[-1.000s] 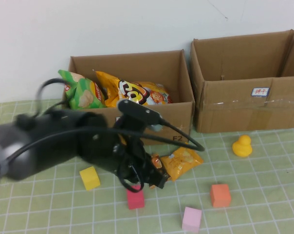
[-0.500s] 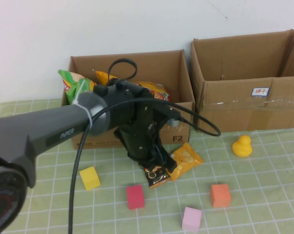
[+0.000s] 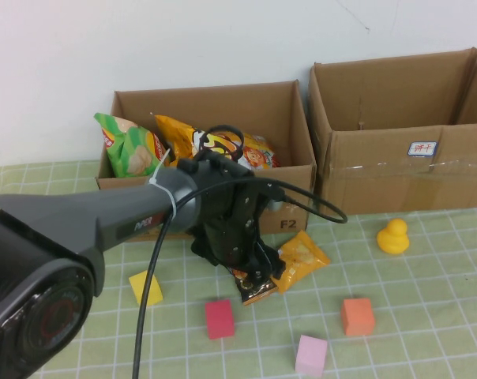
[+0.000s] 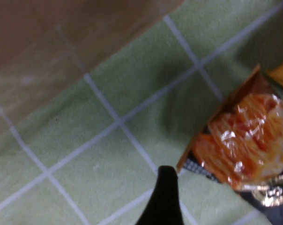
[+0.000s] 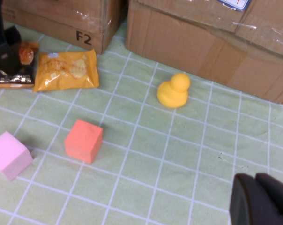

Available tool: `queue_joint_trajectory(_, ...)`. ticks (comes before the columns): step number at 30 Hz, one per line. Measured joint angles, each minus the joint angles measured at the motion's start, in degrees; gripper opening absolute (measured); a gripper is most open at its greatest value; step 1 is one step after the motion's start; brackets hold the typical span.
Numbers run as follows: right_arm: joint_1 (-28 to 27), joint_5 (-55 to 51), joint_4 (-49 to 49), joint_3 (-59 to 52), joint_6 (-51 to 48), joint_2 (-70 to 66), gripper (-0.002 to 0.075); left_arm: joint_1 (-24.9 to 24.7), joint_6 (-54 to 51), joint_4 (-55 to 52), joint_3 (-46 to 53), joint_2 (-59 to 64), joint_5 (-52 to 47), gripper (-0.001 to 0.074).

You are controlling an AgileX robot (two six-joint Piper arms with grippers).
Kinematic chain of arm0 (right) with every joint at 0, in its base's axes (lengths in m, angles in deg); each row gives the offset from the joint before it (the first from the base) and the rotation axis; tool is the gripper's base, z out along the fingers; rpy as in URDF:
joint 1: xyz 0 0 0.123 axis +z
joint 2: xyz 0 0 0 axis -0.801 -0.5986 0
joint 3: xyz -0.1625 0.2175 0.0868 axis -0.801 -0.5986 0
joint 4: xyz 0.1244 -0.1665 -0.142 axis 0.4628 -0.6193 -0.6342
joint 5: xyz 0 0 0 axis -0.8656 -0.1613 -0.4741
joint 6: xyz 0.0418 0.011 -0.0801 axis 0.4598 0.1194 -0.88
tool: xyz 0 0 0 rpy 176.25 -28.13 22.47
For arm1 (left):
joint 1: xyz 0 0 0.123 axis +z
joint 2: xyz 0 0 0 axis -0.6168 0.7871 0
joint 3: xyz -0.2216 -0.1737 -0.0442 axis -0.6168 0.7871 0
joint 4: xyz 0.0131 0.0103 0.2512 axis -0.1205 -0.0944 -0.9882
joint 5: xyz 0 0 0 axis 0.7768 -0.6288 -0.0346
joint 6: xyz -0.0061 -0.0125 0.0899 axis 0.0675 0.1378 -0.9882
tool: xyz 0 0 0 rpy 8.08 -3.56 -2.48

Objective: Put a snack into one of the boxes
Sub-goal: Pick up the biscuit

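A dark and orange snack packet (image 3: 254, 286) lies on the green mat in front of the left box (image 3: 294, 215), beside a yellow chip bag (image 3: 303, 257). My left gripper (image 3: 253, 268) is right over the dark packet. In the left wrist view one fingertip (image 4: 166, 187) shows beside the packet (image 4: 244, 150), and the jaws stand wide apart around it. The left box holds several snack bags (image 3: 215, 146). The right box (image 3: 404, 170) looks empty. My right gripper (image 5: 259, 202) is shut and empty, high over the mat to the right, out of the high view.
A yellow duck (image 3: 393, 236), an orange cube (image 3: 357, 316), a pink cube (image 3: 311, 354), a red cube (image 3: 219, 318) and a yellow cube (image 3: 145, 287) lie on the mat. The left arm's cable (image 3: 302, 207) loops in front of the left box.
The left arm has swung from higher over the mat to a steeper pose in front of the left box. Its gripper stays at the dark packet, which has not left the mat.
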Motion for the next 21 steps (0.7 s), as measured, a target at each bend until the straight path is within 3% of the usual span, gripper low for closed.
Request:
queue_joint_trajectory(11, 0.0, 0.5, 0.0, 0.0, 0.2, 0.0, -0.0002, 0.0, -0.2, 2.2, 0.0, 0.4, 7.4, 0.0573)
queue_joint_trajectory(21, 0.0, 0.6, 0.0, 0.0, 0.3, 0.0, -0.0002, 0.0, -9.1, 4.3, -0.1, 2.7, 3.1, 0.0565)
